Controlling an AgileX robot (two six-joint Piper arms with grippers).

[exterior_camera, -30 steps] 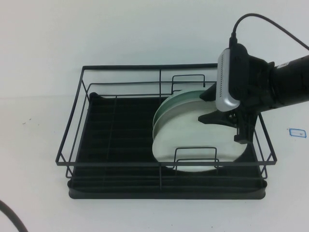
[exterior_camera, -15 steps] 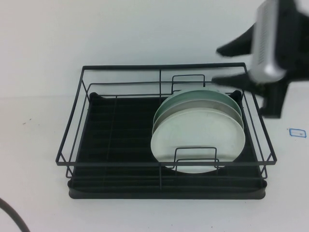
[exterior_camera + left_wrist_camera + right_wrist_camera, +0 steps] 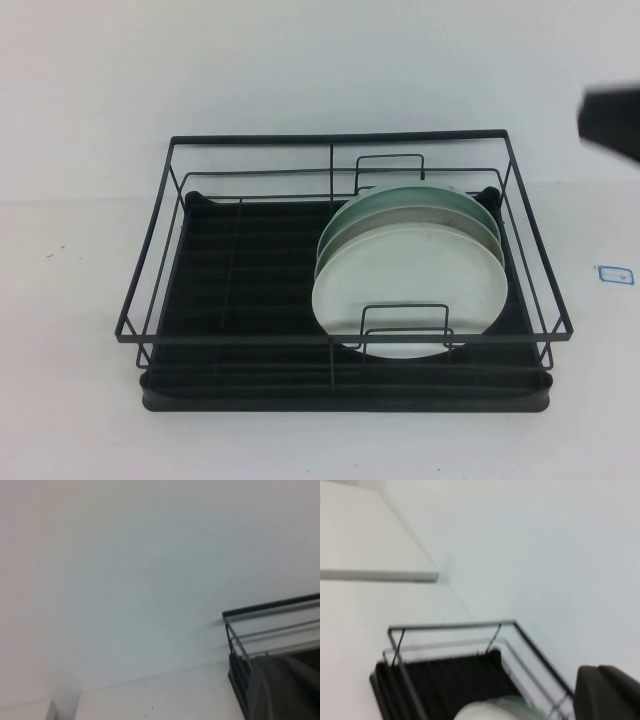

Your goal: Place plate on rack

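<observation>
Black wire rack (image 3: 250, 300) with a ribbed black plastic tray base, standing on a white tabletop (image 3: 70, 400) in the high view. Three plates stand on edge, tilted back, in the rack's right half, packed one behind another. The creamy-white plate (image 3: 405, 290) is the nearest of the three, its face turned toward the robot and its lower edge sitting behind a small wire loop divider (image 3: 405, 325) at the rack's near rail. Directly behind it and touching it stands a greyish-white plate (image 3: 400, 222), and behind that a pale green plate (image 3: 385, 203), of which only the upper rims show. A second wire loop (image 3: 390, 165) rises at the far rail behind the stack. The rack's left half holds only its ribbed base. A small blue-outlined tag (image 3: 615, 273) lies on the tabletop to the right of the rack.

Right gripper (image 3: 610, 120): only a dark blurred part shows at the right edge of the high view, above and well apart from the plates; the state of its jaws cannot be told. In the right wrist view a dark finger (image 3: 607, 692) appears at the corner, with the rack (image 3: 450, 680) and a pale plate rim (image 3: 482, 711) beyond it.

Left gripper: out of view in the high view; the left wrist view shows its dark fingers at the lower right and a corner of the rack (image 3: 272, 655) against a white wall.
</observation>
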